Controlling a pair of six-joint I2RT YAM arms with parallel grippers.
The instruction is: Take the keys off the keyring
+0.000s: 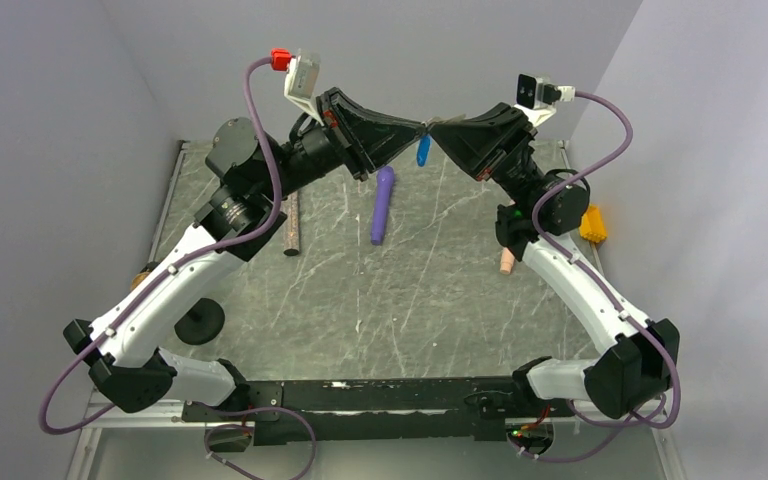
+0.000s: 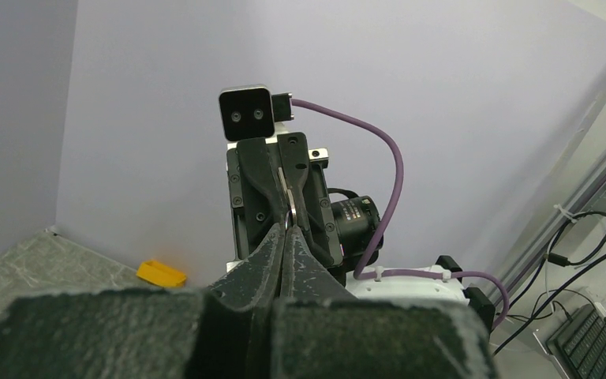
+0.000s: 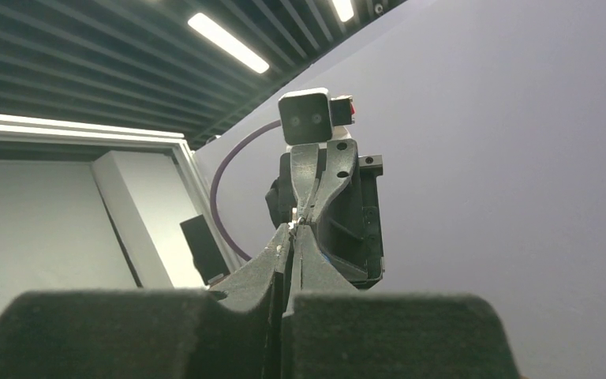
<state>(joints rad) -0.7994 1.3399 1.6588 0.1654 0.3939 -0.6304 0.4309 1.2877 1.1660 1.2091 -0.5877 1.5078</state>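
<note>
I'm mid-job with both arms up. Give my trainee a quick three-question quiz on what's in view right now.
1. What colour is the long wand lying on the table?
2. True or false: the left gripper and the right gripper are both wide open.
3. Where is the keyring with its blue tag? A) flat on the table beside the wand B) hanging in the air where the gripper tips meet C) at the table's near edge

Key: 1 purple. 2 false: both are shut, the left apparently on the keyring, the right on a key. 3 B.
</note>
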